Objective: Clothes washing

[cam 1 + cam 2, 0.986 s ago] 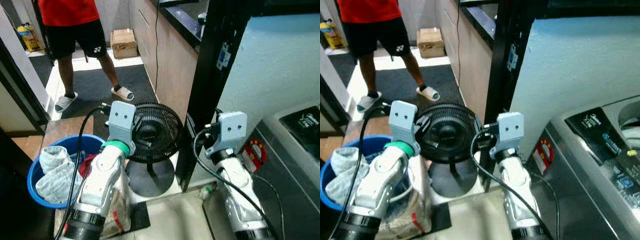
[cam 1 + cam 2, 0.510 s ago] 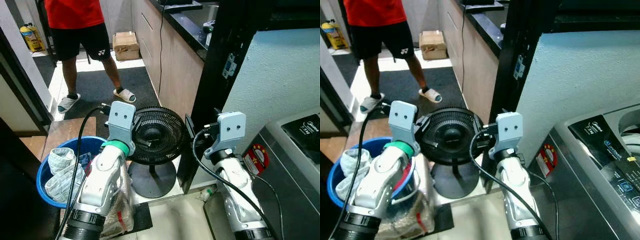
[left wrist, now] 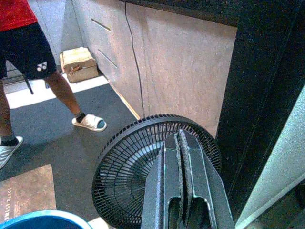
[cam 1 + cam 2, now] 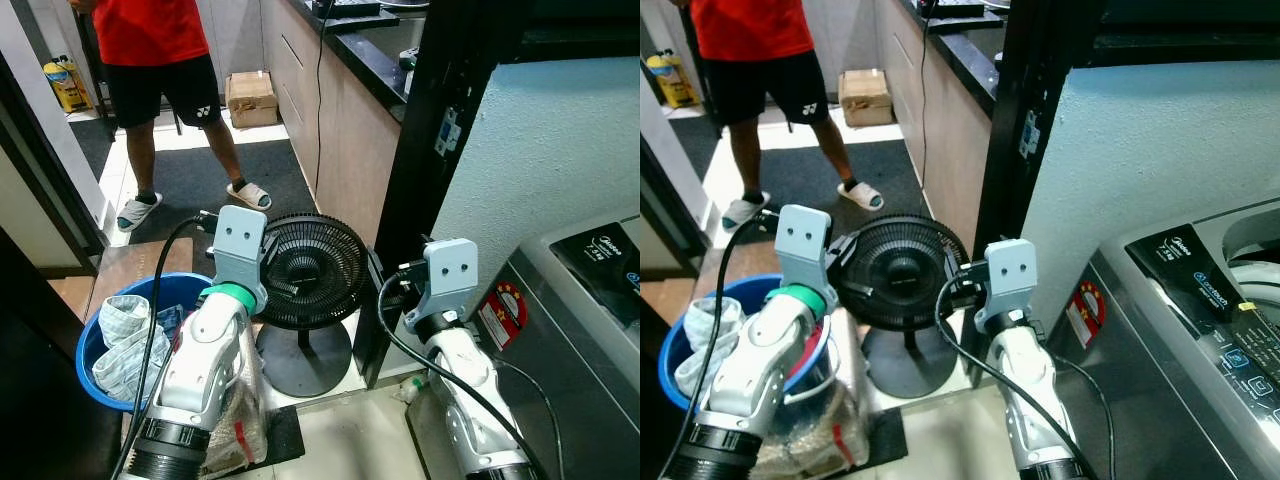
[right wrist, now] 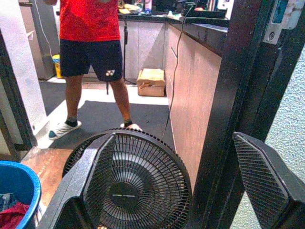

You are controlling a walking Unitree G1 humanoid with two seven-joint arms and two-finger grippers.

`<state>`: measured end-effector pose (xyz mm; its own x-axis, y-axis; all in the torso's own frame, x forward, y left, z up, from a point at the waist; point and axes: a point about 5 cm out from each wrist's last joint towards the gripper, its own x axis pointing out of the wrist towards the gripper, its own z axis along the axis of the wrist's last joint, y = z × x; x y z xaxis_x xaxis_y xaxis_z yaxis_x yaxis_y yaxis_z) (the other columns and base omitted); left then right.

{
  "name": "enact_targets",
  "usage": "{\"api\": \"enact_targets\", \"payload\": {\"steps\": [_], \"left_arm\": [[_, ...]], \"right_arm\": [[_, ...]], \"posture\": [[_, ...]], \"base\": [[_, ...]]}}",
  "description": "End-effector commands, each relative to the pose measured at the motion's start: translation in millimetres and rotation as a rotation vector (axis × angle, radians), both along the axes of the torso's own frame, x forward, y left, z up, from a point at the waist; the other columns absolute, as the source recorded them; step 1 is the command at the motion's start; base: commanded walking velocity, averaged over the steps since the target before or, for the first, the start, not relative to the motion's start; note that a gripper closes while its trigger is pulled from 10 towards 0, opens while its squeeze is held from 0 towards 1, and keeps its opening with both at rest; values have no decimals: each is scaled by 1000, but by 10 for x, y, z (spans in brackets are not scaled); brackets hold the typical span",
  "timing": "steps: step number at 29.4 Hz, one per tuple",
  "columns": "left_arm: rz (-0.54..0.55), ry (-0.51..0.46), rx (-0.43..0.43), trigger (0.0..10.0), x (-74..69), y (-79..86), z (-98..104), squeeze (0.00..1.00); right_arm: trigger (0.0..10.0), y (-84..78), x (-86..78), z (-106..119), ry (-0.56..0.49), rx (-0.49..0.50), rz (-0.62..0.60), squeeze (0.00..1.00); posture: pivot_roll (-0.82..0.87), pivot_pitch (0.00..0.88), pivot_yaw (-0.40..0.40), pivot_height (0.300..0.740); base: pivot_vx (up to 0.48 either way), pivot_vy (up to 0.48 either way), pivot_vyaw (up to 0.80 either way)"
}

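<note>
Both arms are hanging out in front of the robot, raised toward a black fan point(image 4: 306, 272) that's sitting on the floor, so I'm using the fan as the landmark.

The left gripper point(image 3: 182, 143) is pointing right at the fan's grille, fingers pressed together with nothing between them. The right gripper point(image 5: 183, 186) is aiming at the fan too, but its two fingers are spread wide apart and empty, one on either side of the grille in the wrist view.

The laundry is sitting in a blue basin point(image 4: 95, 340) just left of the fan, right beside the left arm. There's a pale grey bundle of clothes point(image 4: 121, 340) in it, plus something red point(image 5: 13, 214) lower down in the pile. In front of the fan, under the left arm, there's a clear plastic bag point(image 4: 232, 420) on the floor.

The washer point(image 4: 1200, 330) is standing well to the right of the fan, past a black post point(image 4: 420, 180) and a pale blue wall. Its grey top and control panel are showing, with a round red sticker point(image 4: 503, 302) on the side facing the fan.

Behind the fan, a person point(image 4: 165, 70) in a red shirt, black shorts and white slippers is standing on a dark mat, with a cardboard box point(image 4: 250, 95) against the cabinets further back.
</note>
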<state>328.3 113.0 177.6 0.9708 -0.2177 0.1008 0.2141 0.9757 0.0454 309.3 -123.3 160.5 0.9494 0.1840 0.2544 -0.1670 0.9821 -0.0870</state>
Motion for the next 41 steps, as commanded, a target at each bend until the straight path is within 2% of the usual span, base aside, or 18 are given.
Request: {"api": "enact_targets", "payload": {"steps": [1, 10, 19, 22, 25, 30, 41], "left_arm": [[5, 28, -2, 10000, -4, 9, -78, 0], [4, 27, -1, 10000, -5, 7, -80, 0], [7, 30, -5, 10000, -11, 9, -83, 0], [6, 27, -5, 10000, -6, 5, -80, 0], [6, 27, -5, 10000, -5, 4, -81, 0], [4, 26, -6, 10000, -7, -3, -84, 0], [10, 16, 3, 10000, 7, -10, -81, 0]], "right_arm": [[10000, -7, -8, -68, 24, -7, 0, 0], [10000, -4, -7, -64, 20, -6, 2, 0], [10000, -3, 10, -48, 13, -20, -5, 0], [10000, -10, 22, -37, 1, -61, -11, 0], [10000, -9, 21, -36, 0, -58, -7, 0], [10000, 19, 5, -42, 3, -46, 21, 0], [10000, 43, -14, -49, 6, -38, 45, 0]], "posture": [[21, 0, 41, 740], [24, 0, 41, 740], [25, 0, 38, 740], [24, 0, 37, 740], [23, 0, 37, 740], [20, 0, 38, 740], [17, 0, 37, 740]], "base": [[0, 0, 0], [0, 0, 0], [-355, 0, 0], [-358, 0, 800], [-353, 0, 788], [-310, 0, 0], [0, 0, 0]]}}
